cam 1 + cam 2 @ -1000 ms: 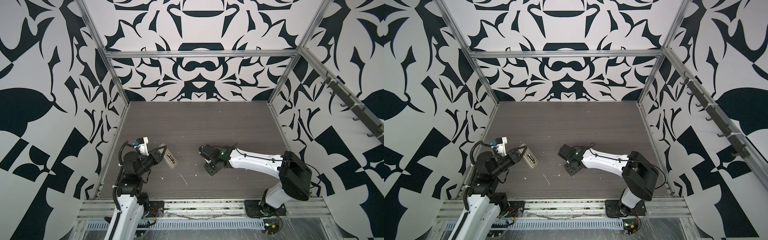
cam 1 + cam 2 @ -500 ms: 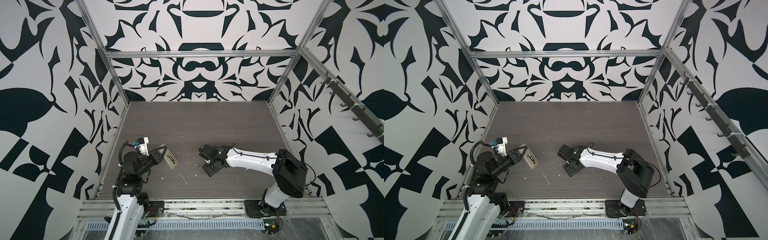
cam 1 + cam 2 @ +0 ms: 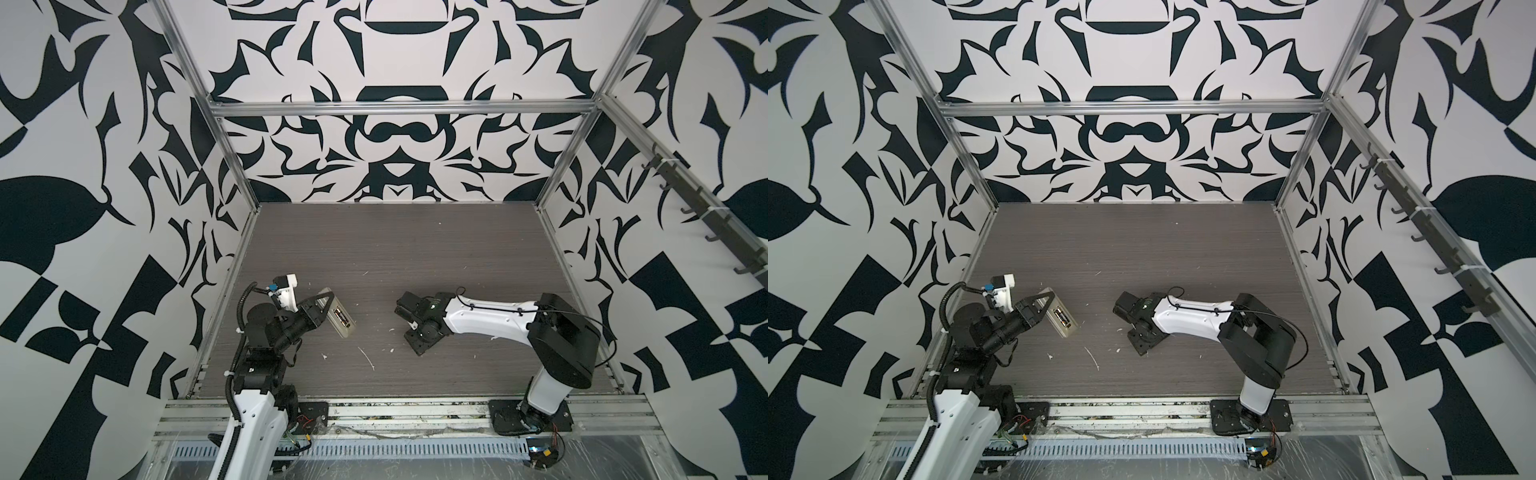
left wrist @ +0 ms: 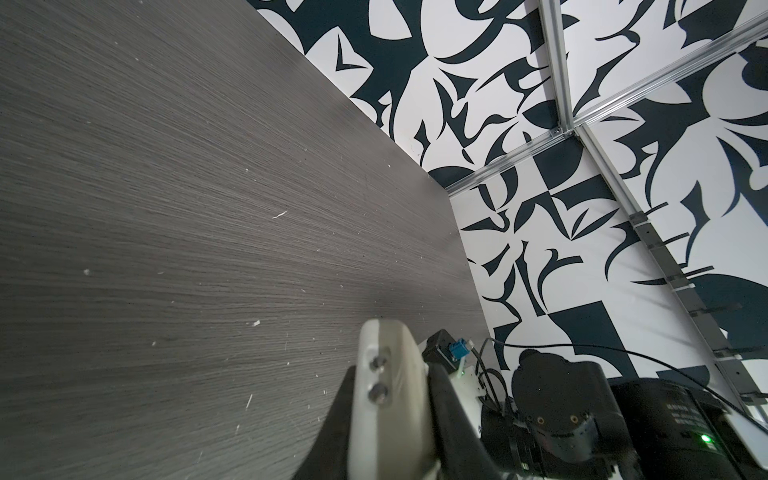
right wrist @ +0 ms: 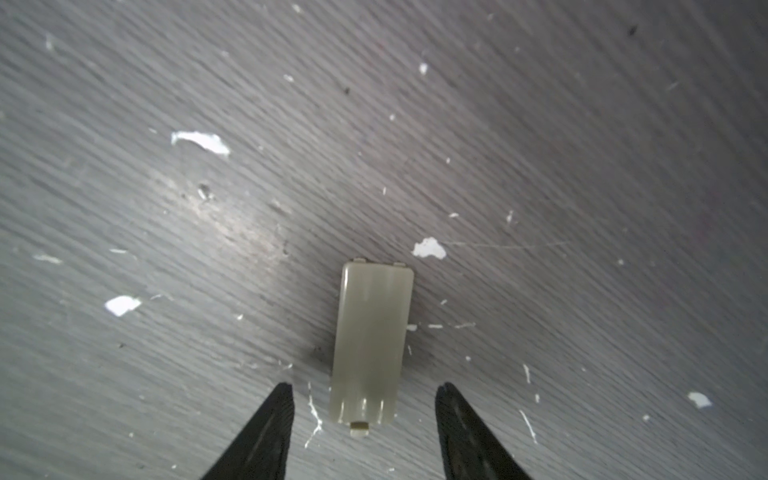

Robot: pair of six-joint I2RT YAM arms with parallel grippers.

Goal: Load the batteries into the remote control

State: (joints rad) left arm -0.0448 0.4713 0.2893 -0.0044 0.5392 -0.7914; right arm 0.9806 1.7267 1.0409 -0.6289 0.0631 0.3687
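Status: looks mostly done. Left gripper [image 3: 326, 305] is clamped on the remote [image 3: 340, 319] near its back end and holds it over the front-left of the table [image 3: 374, 249], well apart from the right arm. The remote's back faces up toward the top camera. The recess [image 3: 1062, 318] is uncovered and shows two dark shapes side by side. I read those as the batteries [image 3: 342, 320] already in, but they're too small to confirm polarity or full seating. The remote's long axis runs diagonally in both top views, gripped end toward back-left, free end toward front-centre and apparently sloping down. Can't tell if the free end touches the table. The left wrist view only gives the remote end-on, sticking out between the fingers. Right gripper [image 5: 365, 388] is released, jaws spread, pointing down at the cover [image 5: 372, 345]. The cover lies flat on the table, near end between the jaw tips, the rest ahead of them, no contact. Its long axis lines up with the gripper's reach direction, single latch tab at the near end, two small tabs at the far end. In the top views it's hidden under the right gripper. Left to do, my read: grab the cover, carry it to the remote, close the recess.
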